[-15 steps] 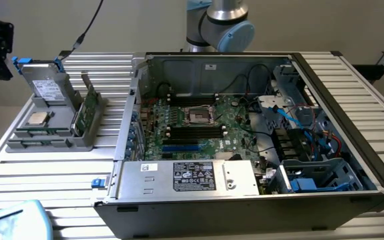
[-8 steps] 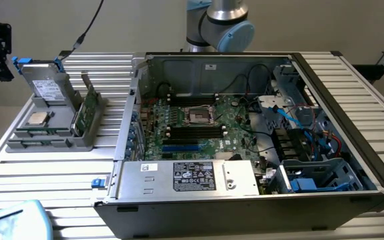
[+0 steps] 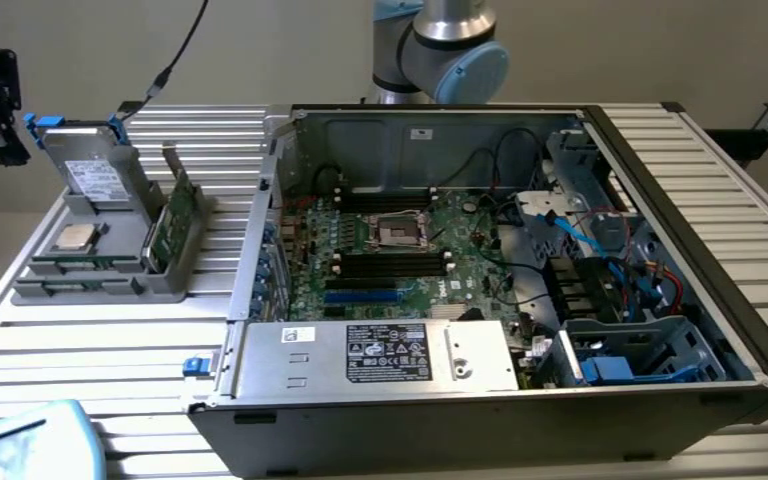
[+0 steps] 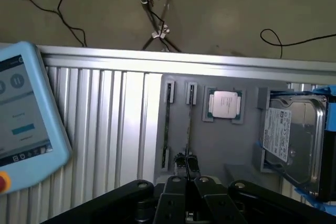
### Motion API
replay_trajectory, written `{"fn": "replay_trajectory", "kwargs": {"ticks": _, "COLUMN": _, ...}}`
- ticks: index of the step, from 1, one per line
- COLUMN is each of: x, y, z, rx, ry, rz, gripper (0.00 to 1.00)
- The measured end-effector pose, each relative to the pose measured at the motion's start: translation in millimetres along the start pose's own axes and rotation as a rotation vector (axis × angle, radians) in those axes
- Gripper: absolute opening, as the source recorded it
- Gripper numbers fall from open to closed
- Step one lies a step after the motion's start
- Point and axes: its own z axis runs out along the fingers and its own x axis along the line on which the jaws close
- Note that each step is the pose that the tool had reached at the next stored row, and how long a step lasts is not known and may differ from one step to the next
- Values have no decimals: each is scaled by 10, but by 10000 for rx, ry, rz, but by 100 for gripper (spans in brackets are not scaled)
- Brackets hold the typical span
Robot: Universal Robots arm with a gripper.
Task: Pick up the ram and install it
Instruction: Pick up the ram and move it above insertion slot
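The ram (image 3: pixel 175 222) stands on edge in the grey holder (image 3: pixel 91 285) at the exterior view's left, beside the open computer case. From the wrist view it is a thin edge-on strip (image 4: pixel 189 124) in one of the holder's (image 4: pixel 220 145) two narrow slots. My gripper (image 4: pixel 186 163) hangs above that strip, apart from it, with its fingers together and nothing between them. Inside the case, the green motherboard (image 3: pixel 471 235) carries black memory slots (image 3: pixel 391 262) beside the processor socket (image 3: pixel 395 230).
The holder also carries a silver processor chip (image 4: pixel 224 103) and a hard drive (image 4: pixel 291 140). A blue-rimmed tablet (image 4: pixel 21 124) lies on the slatted table near the holder. Case walls (image 3: pixel 261 210), a power supply (image 3: pixel 384 352) and cables surround the motherboard.
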Motion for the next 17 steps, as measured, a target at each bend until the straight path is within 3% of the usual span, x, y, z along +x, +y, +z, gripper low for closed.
{"fn": "replay_trajectory", "kwargs": {"ticks": 3, "x": 0, "y": 0, "z": 5, "rx": 24, "ry": 15, "rz": -492, "gripper": 11}}
{"fn": "replay_trajectory", "kwargs": {"ticks": 7, "x": 0, "y": 0, "z": 5, "rx": 25, "ry": 15, "rz": -508, "gripper": 12}}
{"fn": "replay_trajectory", "kwargs": {"ticks": 10, "x": 0, "y": 0, "z": 6, "rx": 25, "ry": 15, "rz": -508, "gripper": 25}}
{"fn": "replay_trajectory", "kwargs": {"ticks": 17, "x": -8, "y": 0, "z": 126, "rx": 25, "ry": 16, "rz": -525, "gripper": 25}}
